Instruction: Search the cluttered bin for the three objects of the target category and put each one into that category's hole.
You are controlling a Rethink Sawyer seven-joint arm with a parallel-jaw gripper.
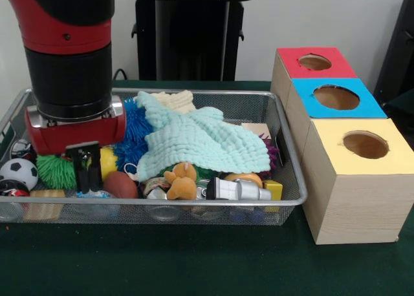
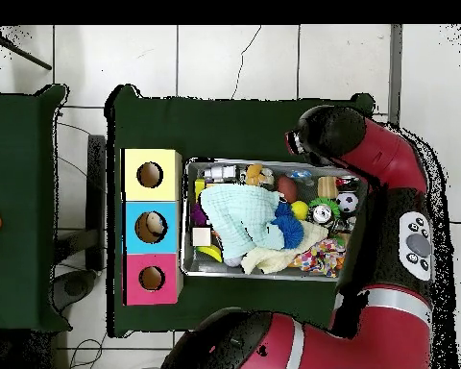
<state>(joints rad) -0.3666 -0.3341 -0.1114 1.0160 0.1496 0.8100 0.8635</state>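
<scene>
Mesh bin (image 2: 188, 217) mid-table, mint cloth (image 2: 236, 215) over clutter, soccer ball (image 2: 347, 203) at right end; three holed boxes (image 2: 151, 227) along bin's left edge.

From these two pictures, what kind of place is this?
Probably a robotics lab: a red robot arm works over a wire bin of toys on a green-covered table, beside three wooden boxes with holes, on a tiled floor.

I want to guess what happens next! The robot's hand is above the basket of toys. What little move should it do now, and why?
Probably opening the fingers. The end effector is above the toys, near the bin's front edge. No toy shows in its closed fingers; opening would ready them to grip.
</scene>
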